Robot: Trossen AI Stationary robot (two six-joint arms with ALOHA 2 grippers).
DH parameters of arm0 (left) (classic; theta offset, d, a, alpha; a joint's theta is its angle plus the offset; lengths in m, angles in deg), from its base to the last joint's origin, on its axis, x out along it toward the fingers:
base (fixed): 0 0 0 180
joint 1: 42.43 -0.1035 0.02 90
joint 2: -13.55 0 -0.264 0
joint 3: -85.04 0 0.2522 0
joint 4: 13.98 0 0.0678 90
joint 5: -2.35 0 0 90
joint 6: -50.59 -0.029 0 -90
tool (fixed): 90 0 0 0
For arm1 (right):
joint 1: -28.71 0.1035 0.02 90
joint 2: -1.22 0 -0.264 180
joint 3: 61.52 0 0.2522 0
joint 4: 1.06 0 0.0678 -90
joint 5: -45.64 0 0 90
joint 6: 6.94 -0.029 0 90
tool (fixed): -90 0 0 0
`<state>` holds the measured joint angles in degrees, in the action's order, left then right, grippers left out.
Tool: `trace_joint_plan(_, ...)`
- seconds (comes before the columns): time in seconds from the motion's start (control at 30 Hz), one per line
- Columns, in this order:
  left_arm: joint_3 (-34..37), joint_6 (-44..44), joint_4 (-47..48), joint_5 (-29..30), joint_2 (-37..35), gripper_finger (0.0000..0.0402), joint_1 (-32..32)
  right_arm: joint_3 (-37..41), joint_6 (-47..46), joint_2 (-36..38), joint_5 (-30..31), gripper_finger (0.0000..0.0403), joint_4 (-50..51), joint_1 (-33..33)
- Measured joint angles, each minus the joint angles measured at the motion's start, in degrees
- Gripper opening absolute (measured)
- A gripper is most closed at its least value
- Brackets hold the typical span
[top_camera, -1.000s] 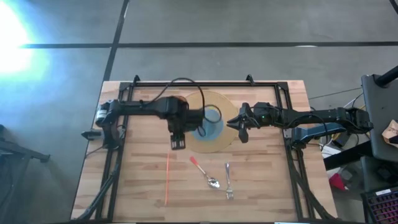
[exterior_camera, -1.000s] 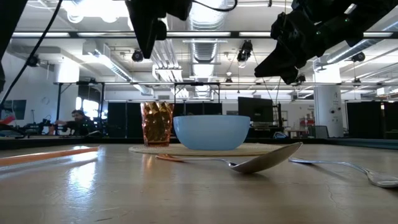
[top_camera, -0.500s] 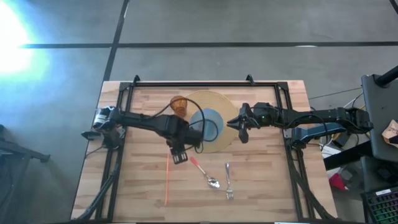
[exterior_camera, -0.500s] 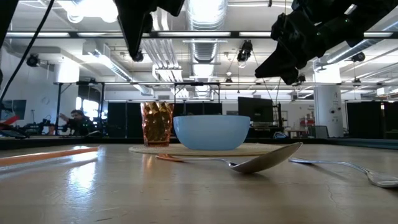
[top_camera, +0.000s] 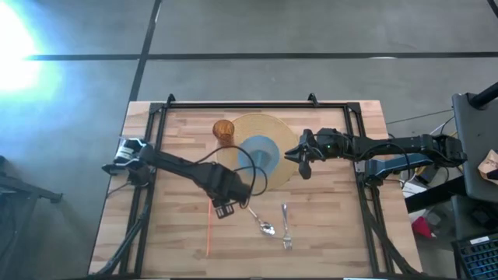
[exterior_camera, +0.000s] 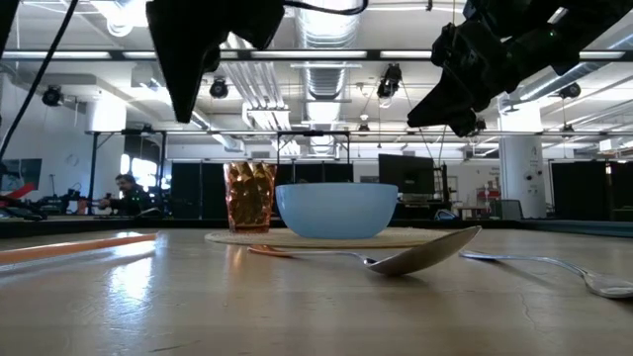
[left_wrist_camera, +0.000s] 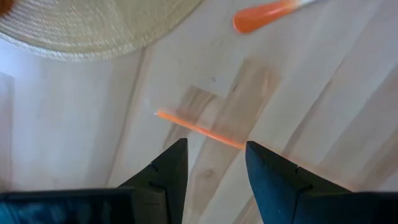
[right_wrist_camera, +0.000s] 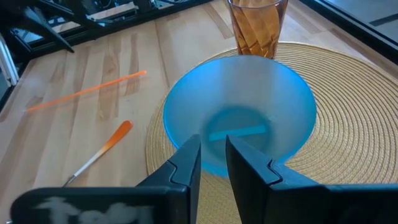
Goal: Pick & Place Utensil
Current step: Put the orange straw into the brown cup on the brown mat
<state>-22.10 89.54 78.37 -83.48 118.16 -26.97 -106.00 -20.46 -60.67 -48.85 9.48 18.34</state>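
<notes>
Overhead, the left gripper (top_camera: 226,208) hangs above the far end of the orange straw (top_camera: 209,227), which lies on the wooden table (top_camera: 334,233) beside the orange-handled spoon (top_camera: 257,220) and the fork (top_camera: 285,227). The right gripper (top_camera: 300,158) sits at the edge of the woven placemat (top_camera: 272,127), by the blue bowl (top_camera: 259,150); an amber cup (top_camera: 224,130) stands at the mat's far-left edge.

Low view: both arms are raised off the table. The spoon (exterior_camera: 406,255) rests in front of the bowl (exterior_camera: 335,210), the fork (exterior_camera: 554,265) beside it, the straw (exterior_camera: 74,247) well apart at the other side, the cup (exterior_camera: 249,197) behind on the mat.

Left wrist view: the fingers (left_wrist_camera: 166,171) stand apart, empty, with the straw (left_wrist_camera: 199,130) on the wood just beyond their tips, untouched. The spoon's orange handle (left_wrist_camera: 264,15) lies farther off.

Right wrist view: the fingers (right_wrist_camera: 185,167) are parted by a narrow gap, holding nothing, above the bowl (right_wrist_camera: 239,118).
</notes>
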Motion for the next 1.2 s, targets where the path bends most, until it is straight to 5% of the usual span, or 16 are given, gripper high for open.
trace_joint_plan(0.57, 13.58, 11.31, -8.93, 0.05, -2.54, 0.0154, 4.5, 0.0, 1.86, 0.0, 0.0, 0.0065, -0.03, -0.02)
trace_joint_plan(1.2, 32.56, 30.58, -22.38, 11.58, -27.33, 0.0151, 4.85, -0.85, 2.78, 0.02, 0.06, 0.0061, -0.33, -0.02)
